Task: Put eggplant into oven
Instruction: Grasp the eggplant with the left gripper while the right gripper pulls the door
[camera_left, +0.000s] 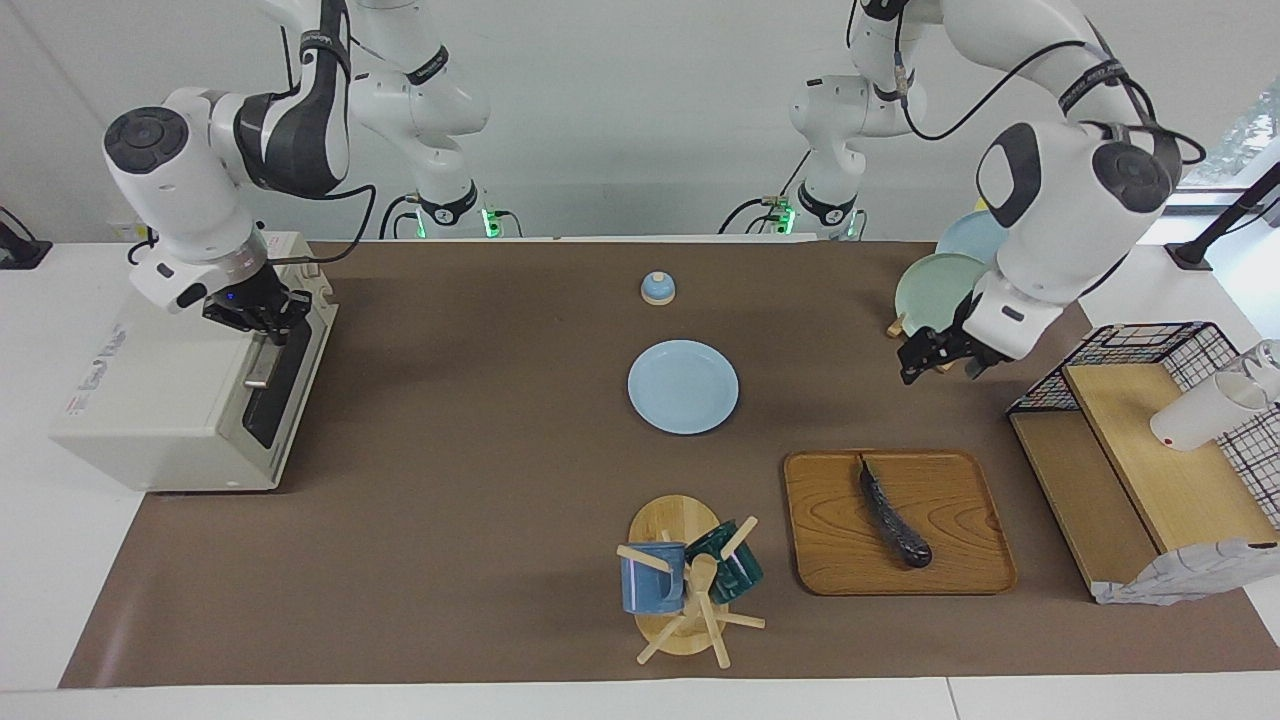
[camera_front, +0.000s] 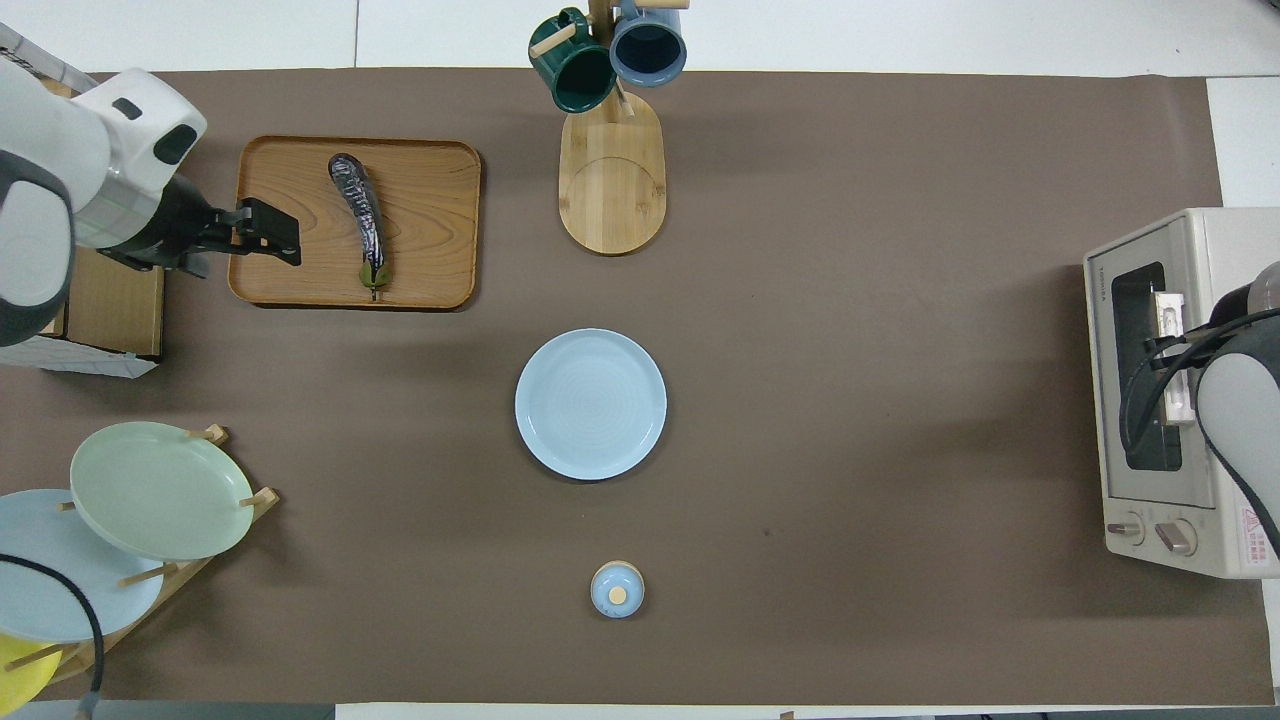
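Observation:
The dark purple eggplant (camera_left: 893, 515) (camera_front: 358, 205) lies on a wooden tray (camera_left: 960, 520) (camera_front: 430, 220), its stem end toward the robots. My left gripper (camera_left: 925, 357) (camera_front: 275, 232) is open and empty. It hangs in the air over the tray's edge toward the left arm's end, apart from the eggplant. The cream-white oven (camera_left: 150, 400) (camera_front: 1230, 240) stands at the right arm's end with its dark glass door shut. My right gripper (camera_left: 262, 315) is at the door's metal bar handle (camera_left: 262, 365). In the overhead view its fingers show at the handle.
A light blue plate (camera_left: 683, 387) (camera_front: 590, 403) lies mid-table, with a small blue knobbed lid (camera_left: 657, 288) nearer the robots. A mug tree (camera_left: 690, 580) with two mugs stands beside the tray. A plate rack (camera_left: 940, 285) and a wire-mesh wooden rack (camera_left: 1150, 450) stand at the left arm's end.

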